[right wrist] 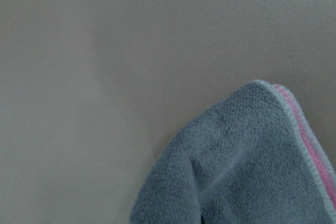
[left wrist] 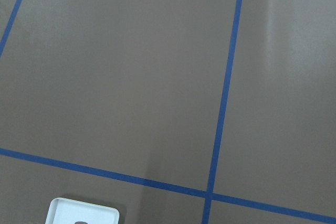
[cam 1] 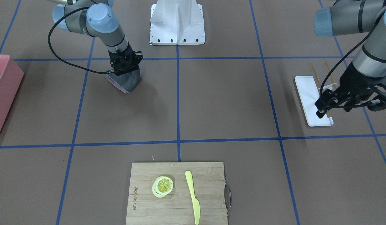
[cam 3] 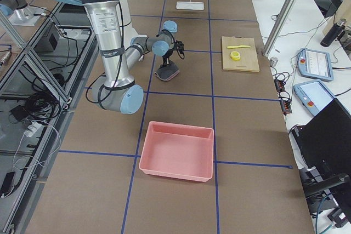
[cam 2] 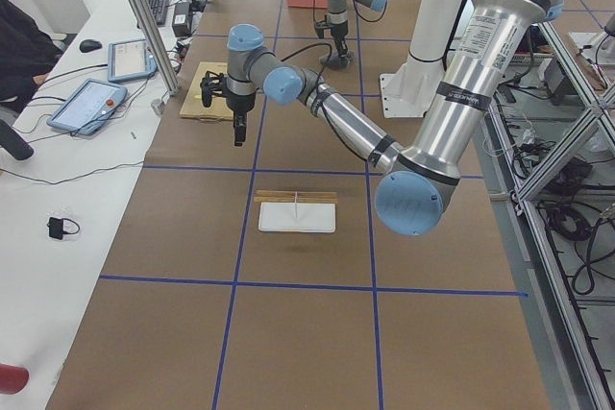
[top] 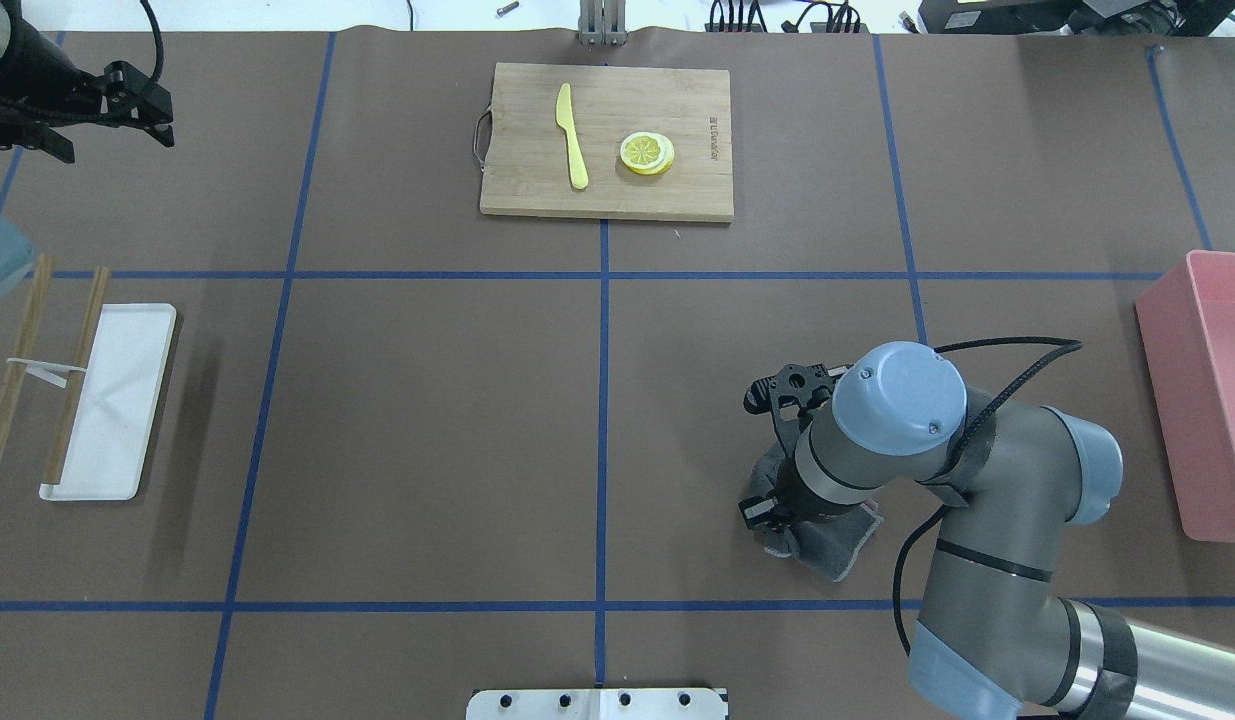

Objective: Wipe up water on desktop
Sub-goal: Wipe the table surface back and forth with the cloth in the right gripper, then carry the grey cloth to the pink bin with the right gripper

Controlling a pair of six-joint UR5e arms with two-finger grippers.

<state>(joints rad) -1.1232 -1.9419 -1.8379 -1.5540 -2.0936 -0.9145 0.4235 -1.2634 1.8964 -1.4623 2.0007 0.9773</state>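
Observation:
The desktop is a matte brown surface with blue tape lines; I see no water on it. My right gripper points down and is shut on a grey cloth with a pink edge, pressing it onto the desktop. The cloth also shows under the wrist in the overhead view, in the exterior right view and in the right wrist view. My left gripper hangs open and empty, raised above the table at my far left.
A bamboo cutting board with a lemon slice and a yellow knife lies at the far edge. A pink bin stands at my right. A white tray and wooden chopsticks lie at my left.

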